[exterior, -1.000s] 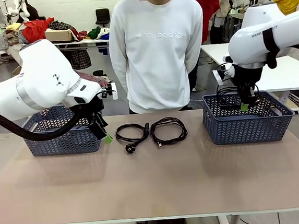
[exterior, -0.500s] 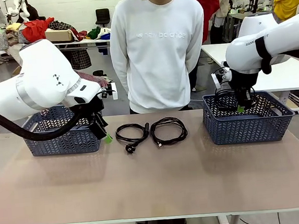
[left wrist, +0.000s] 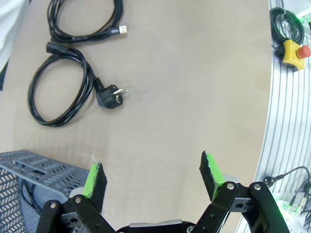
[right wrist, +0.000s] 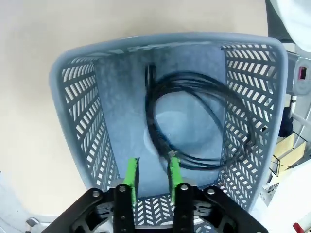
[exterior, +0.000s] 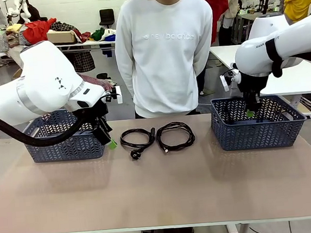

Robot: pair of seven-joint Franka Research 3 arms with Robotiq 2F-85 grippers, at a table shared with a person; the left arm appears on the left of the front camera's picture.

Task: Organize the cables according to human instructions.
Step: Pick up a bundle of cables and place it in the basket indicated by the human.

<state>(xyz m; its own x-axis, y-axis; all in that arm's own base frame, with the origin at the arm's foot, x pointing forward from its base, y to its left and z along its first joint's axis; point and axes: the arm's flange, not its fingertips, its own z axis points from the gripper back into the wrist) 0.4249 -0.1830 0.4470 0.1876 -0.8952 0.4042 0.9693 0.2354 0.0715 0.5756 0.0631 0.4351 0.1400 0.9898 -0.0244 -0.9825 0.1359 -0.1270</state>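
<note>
Two coiled black cables lie side by side on the table's far middle, one with a chunky plug (exterior: pixel 138 139) (left wrist: pixel 59 92) and one with a small connector (exterior: pixel 174 135) (left wrist: pixel 85 20). Another cable (right wrist: pixel 194 121) lies blurred inside the right blue basket (exterior: pixel 255 132) (right wrist: pixel 73 65). My right gripper (exterior: pixel 250 111) (right wrist: pixel 151 175) hangs just above it, its green pads slightly apart with nothing between them. My left gripper (exterior: pixel 107 138) (left wrist: pixel 153 177) stands wide open and empty beside the left blue basket (exterior: pixel 65 146) (left wrist: pixel 29 170), a little left of the plug cable.
A person in a white sweatshirt (exterior: pixel 163 50) stands at the far edge behind the cables, hands out of sight. A yellow box with a red button (left wrist: pixel 293 51) sits on the table's metal rail. The near half of the table (exterior: pixel 162 192) is bare.
My right gripper has opened over the right basket and the coil that hung from it has dropped inside. The left arm has not moved.
</note>
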